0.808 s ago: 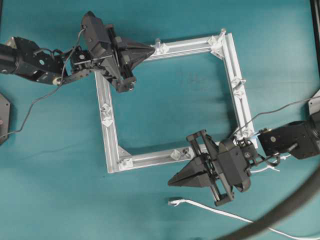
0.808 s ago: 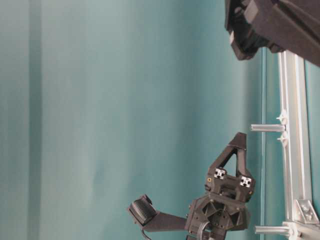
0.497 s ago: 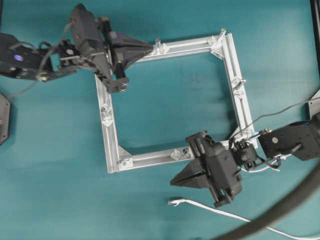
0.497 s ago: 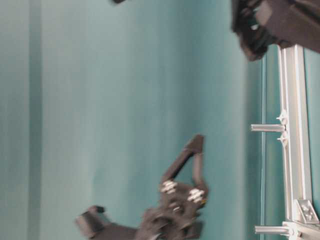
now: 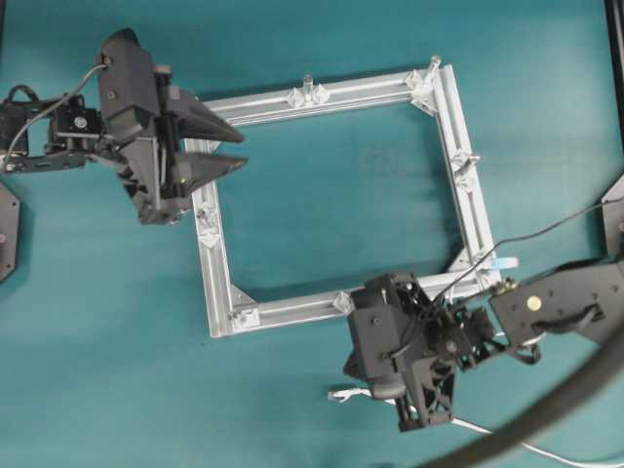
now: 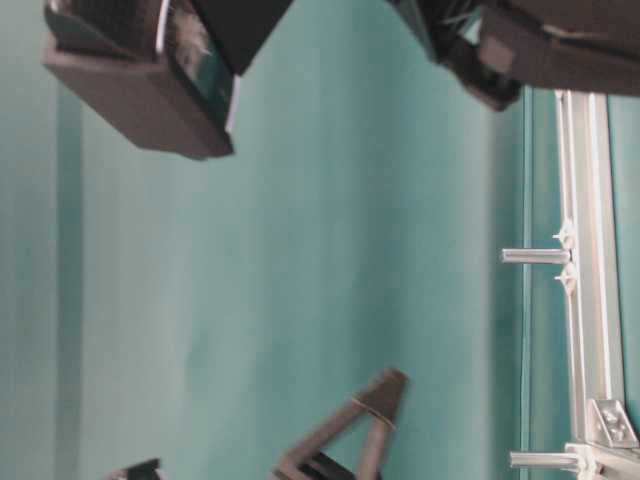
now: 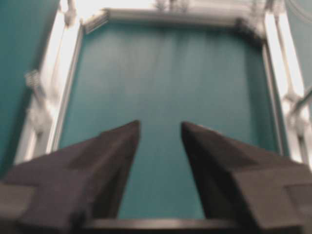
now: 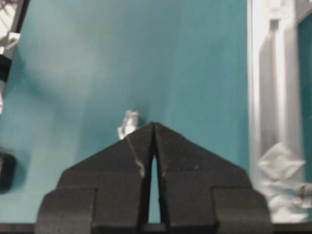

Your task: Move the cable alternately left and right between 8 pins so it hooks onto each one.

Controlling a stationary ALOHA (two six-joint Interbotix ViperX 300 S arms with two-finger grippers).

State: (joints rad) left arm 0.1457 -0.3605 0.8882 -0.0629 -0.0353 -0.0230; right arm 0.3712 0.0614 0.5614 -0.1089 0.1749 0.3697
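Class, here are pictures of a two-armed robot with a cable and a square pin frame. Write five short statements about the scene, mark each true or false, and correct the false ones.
1. The left gripper has its jaws apart with nothing between them. True.
2. The right gripper is wide open. False: its jaws are shut, with the cable's plug end at the fingertips.
3. The cable is already hooked around several pins. False: it lies on the table below the aluminium frame, touching no pin.
4. The frame is square and lies on a teal surface. True.
5. The left gripper is holding the pin on the frame's top side. False: it hovers near the frame's left side, apart from that pin.
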